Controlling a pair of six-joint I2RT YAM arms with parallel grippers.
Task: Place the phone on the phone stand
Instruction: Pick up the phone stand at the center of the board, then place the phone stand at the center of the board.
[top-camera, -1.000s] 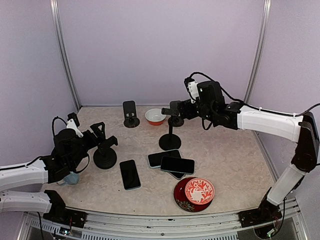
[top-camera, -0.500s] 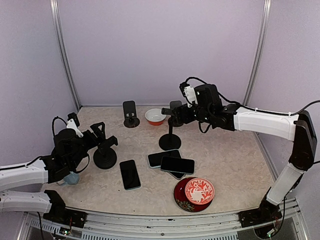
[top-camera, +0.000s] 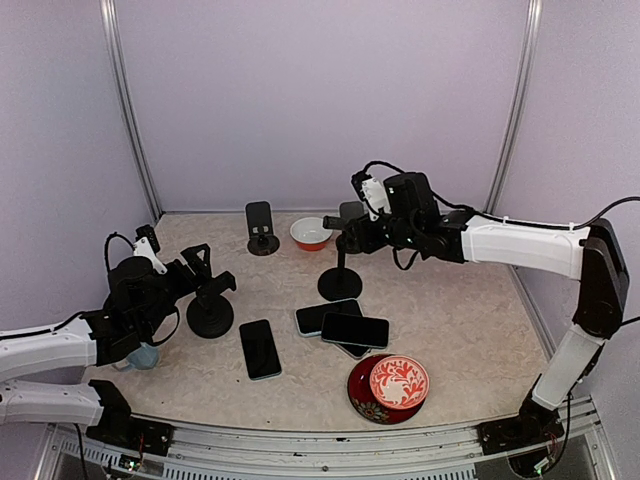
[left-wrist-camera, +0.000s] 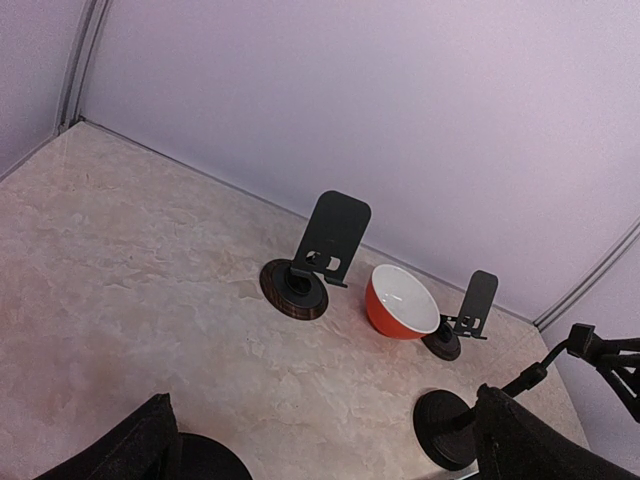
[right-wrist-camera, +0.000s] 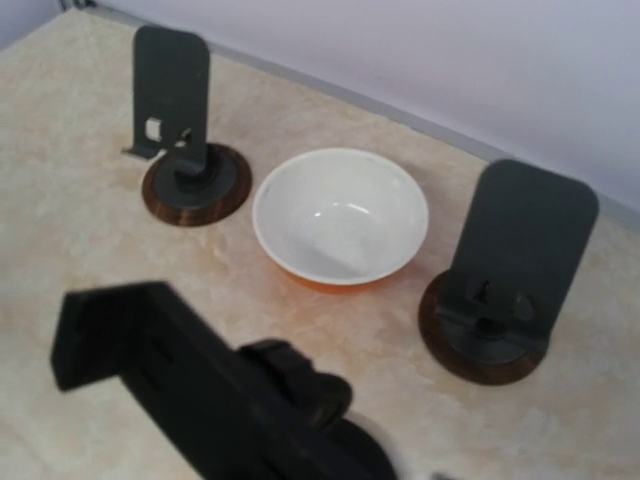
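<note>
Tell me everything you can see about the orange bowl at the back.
The bowl is small, round and glossy: orange outside, white inside, empty. It sits upright on the table, at its far side, between two black phone stands: clear of the left stand, close to the right stand, contact there unclear.

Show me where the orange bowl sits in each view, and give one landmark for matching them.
Top external: the bowl is near the middle of the picture.
Left wrist: the bowl is right of centre, a little below the middle.
Right wrist: the bowl is in the middle.
Landmark: the flat-backed stand stands just left of the bowl in all three views.
</note>
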